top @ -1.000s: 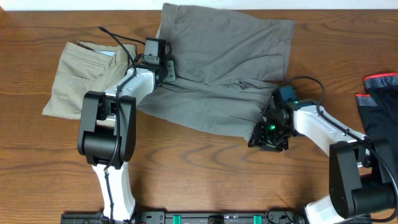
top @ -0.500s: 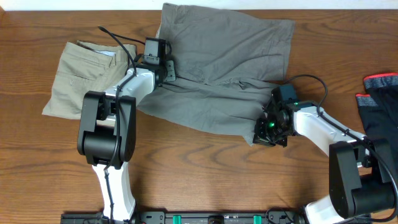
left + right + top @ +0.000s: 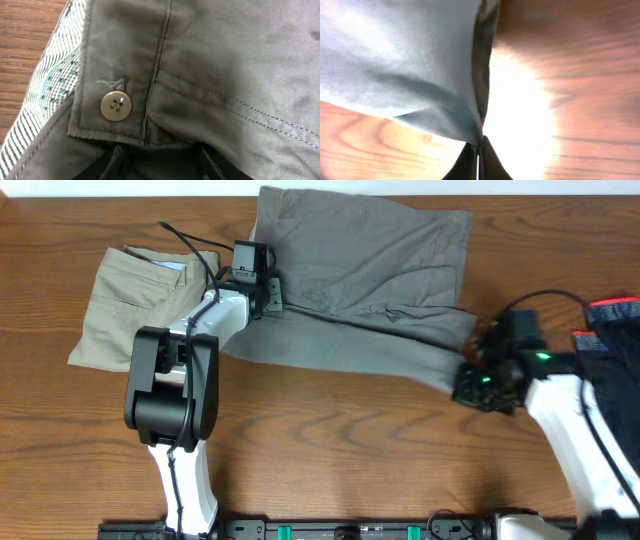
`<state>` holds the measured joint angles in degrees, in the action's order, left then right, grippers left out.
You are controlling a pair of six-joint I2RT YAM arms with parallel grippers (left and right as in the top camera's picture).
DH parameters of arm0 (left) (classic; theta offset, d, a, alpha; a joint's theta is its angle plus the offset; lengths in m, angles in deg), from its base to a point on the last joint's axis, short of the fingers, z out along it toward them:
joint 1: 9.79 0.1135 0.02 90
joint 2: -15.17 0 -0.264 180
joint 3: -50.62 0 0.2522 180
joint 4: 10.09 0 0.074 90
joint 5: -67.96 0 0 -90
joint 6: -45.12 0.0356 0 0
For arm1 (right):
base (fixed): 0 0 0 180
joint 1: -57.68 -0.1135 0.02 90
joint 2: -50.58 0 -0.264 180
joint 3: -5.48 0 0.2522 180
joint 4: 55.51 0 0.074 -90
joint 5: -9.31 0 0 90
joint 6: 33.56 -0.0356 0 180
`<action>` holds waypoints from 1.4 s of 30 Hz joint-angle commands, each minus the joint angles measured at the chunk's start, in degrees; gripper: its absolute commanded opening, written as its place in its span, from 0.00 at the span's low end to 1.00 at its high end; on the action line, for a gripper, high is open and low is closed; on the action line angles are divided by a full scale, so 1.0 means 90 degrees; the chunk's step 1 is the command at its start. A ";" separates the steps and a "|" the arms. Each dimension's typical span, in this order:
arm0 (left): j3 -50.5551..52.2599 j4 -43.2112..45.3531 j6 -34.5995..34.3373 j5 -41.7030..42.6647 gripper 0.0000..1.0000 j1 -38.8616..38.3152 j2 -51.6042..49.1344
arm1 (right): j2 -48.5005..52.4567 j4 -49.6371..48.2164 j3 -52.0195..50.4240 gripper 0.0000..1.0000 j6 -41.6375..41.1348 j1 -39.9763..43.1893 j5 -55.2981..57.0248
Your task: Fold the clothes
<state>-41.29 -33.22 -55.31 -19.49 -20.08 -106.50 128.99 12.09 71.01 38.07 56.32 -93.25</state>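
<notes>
The grey shorts (image 3: 365, 270) lie upper centre on the counter (image 3: 330, 450), their lower right corner pinched in the closed, low-reaching right hand (image 3: 470, 385), while the left hand (image 3: 271, 297) sits at the waistband (image 3: 120, 65), partly open.

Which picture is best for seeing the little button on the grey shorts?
The left wrist view. The button is close up on the waistband of the grey shorts, its holes showing. The overhead view shows the whole shorts, but the button cannot be made out. The right wrist view shows only blurry grey cloth and the wooden table top.
</notes>
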 commanded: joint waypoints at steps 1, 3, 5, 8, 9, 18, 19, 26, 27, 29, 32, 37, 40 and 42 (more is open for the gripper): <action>0.0012 -0.0121 0.0109 -0.0170 0.45 0.0107 -0.0022 | -0.0471 0.0165 0.0170 0.01 0.0651 0.0469 0.0789; 0.0012 -0.0121 0.0109 -0.0170 0.45 0.0104 -0.0022 | -0.0517 0.0163 0.0170 0.01 0.0648 0.0583 0.0794; 0.0012 -0.0124 0.0109 -0.0170 0.51 0.0107 0.0010 | -0.0488 0.0163 0.0165 0.01 0.0707 0.0597 0.0697; 0.0012 -0.0333 0.0107 -0.0170 0.61 0.0107 0.0253 | -0.0459 0.0194 0.0163 0.01 0.0724 0.0597 0.0678; 0.0012 -0.0457 0.0107 -0.0170 0.63 0.0107 0.0393 | -0.0459 0.0199 0.0163 0.01 0.0746 0.0595 0.0675; 0.0012 -0.2142 0.0109 -0.0199 0.89 0.0117 0.2093 | -0.0447 0.0180 0.0160 0.01 0.1044 0.0595 0.0056; 0.0012 -0.2382 0.0107 -0.0236 0.89 0.0129 0.2225 | -0.0423 0.0187 0.0155 0.01 0.1078 0.0595 -0.0061; 0.0308 -0.3667 0.0007 -0.0236 0.88 0.0294 0.2137 | 0.0107 -0.0335 -0.0248 0.36 0.1469 0.0335 -0.1180; 0.0393 -0.3662 0.0010 -0.0238 0.88 0.0299 0.2062 | 0.0236 -0.0563 -0.0359 0.45 0.1715 0.0250 -0.1613; 0.0517 -0.3621 0.0007 -0.0236 0.87 0.0304 0.1921 | 0.0566 -0.1056 -0.0588 0.50 0.1802 0.0041 -0.1940; 0.0551 -0.3636 0.0002 -0.0211 0.87 0.0304 0.1746 | 0.1146 -0.1639 -0.0772 0.50 0.1421 -0.0185 -0.1581; 0.0551 -0.3762 0.0002 -0.0211 0.87 0.0304 0.1656 | 0.2081 -0.2271 -0.0801 0.44 0.0707 -0.0231 -0.0991; 0.0551 -0.3813 0.0005 -0.0214 0.87 0.0304 0.1659 | 0.2436 -0.2368 -0.0801 0.12 0.0517 -0.0231 -0.0916; 0.0551 -0.3849 0.0007 -0.0214 0.87 0.0304 0.1659 | 0.2453 -0.2341 -0.0799 0.01 0.0537 -0.0216 -0.0911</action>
<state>-36.49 -67.29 -55.18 -20.95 -17.50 -91.79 147.75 -9.09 65.20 44.69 54.61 -105.40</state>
